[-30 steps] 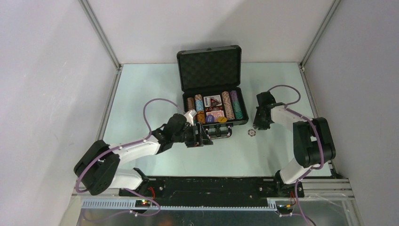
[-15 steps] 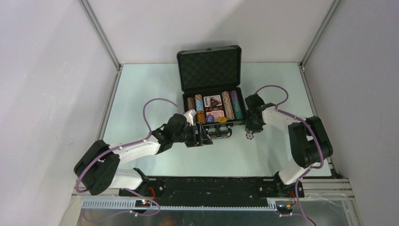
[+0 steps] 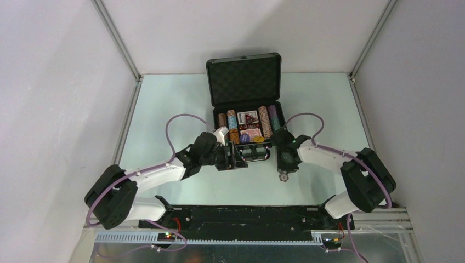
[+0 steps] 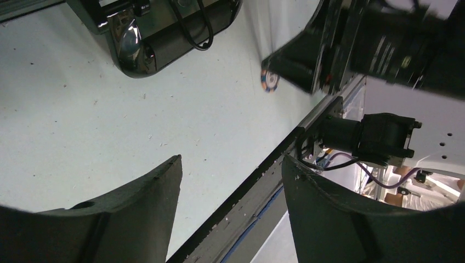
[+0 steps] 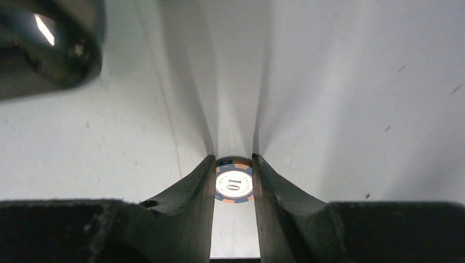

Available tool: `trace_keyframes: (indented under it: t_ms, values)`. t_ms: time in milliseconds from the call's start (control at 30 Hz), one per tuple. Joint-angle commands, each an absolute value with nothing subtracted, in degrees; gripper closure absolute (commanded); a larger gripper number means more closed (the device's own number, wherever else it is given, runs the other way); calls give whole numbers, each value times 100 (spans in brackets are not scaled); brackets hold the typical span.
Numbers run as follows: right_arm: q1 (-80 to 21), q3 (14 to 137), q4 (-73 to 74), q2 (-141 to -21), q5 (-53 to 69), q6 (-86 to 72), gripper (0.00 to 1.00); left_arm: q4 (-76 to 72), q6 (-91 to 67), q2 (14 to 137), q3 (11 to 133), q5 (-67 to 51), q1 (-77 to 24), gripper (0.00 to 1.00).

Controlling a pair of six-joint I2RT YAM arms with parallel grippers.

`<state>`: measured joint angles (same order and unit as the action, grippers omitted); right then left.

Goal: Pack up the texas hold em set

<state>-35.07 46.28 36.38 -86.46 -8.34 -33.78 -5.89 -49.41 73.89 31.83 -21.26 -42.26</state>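
The black briefcase (image 3: 215, 116) stands open mid-table, its foam lid (image 3: 244, 82) upright. Inside lie rows of striped chips (image 3: 266, 121), a red deck (image 3: 248, 116), a second deck (image 3: 251, 133), and yellow (image 3: 259, 139) and blue (image 3: 245, 138) discs. My left gripper (image 3: 247, 156) is open and empty by the case's front handle (image 4: 164, 38); its jaws (image 4: 230, 164) stand wide apart over the table. My right gripper (image 3: 283, 171) is pressing on a blue-and-orange "10" chip (image 5: 234, 184) just in front of the case's right corner. The chip also shows in the left wrist view (image 4: 268, 82).
The table's black front rail (image 4: 257, 181) runs just near of the left gripper. White enclosure walls stand on three sides. Purple cables loop off both arms, one (image 3: 181, 118) left of the case.
My right gripper came down on the loose chip right of the case, pressed on it, and slid it left and toward the near edge. The left arm has not moved.
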Motion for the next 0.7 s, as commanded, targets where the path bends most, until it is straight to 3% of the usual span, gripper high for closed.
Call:
trace_keyframes:
  t_ms: [0, 400, 667]
  values:
    - [-4193, 4108, 4083, -8416, -847, -4042, 66, -649, -4766, 7096, 3190, -2150, -4218, 29]
    - [-6209, 3850, 4287, -8105, -864, -5714, 67, -151, -4641, 6627, 3263, -2097, -3967, 29]
    - [-6767, 3849, 4481, -7953, -874, -6150, 67, -39, -4655, 6479, 3231, -2071, -3972, 29]
